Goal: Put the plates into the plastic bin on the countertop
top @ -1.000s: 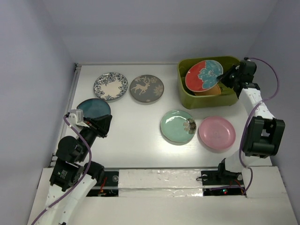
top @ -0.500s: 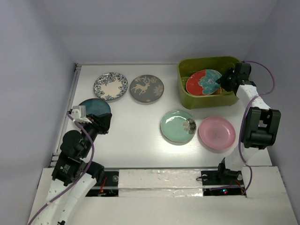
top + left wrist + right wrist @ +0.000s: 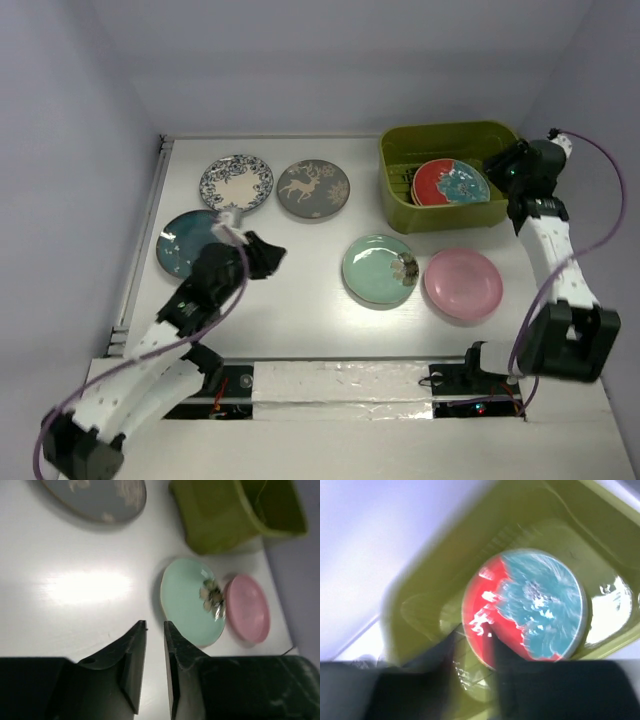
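Plates: from overhead, the red-teal floral plate [image 3: 451, 182] lies flat in the olive plastic bin [image 3: 400, 205]; five others sit on the white table [image 3: 300, 270], lilac walls around.

Left wrist: left end effector [image 3: 155, 667] nearly closed, empty.

Right wrist: blurry, right end effector [image 3: 472, 652] parted, holding nothing.

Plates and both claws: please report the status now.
Right claw open, at bin rim. Red-teal plate lies in bin. Left claw nearly shut, empty, above countertop. Nothing in the way.
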